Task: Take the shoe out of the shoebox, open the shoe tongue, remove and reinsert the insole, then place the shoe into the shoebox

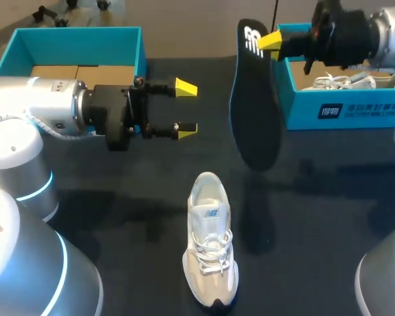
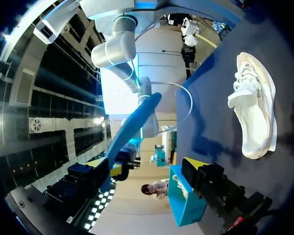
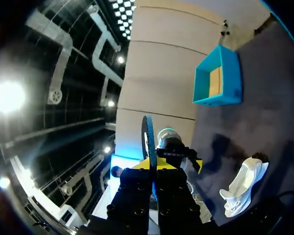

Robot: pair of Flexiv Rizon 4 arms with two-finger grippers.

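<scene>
Right gripper (image 1: 271,41) pinches the black insole (image 1: 253,112) by one end, dangling it clear of the sneaker (image 1: 210,240) for reinsertion; left gripper (image 1: 186,108) hovers unclenched, empty

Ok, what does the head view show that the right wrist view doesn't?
Only the head view shows the right-hand shoebox with a second shoe in it, and the insole's broad face. Only the right wrist view shows the insole edge-on between the right claw's fingers. Both show the white shoe on the table and the left shoebox.
</scene>
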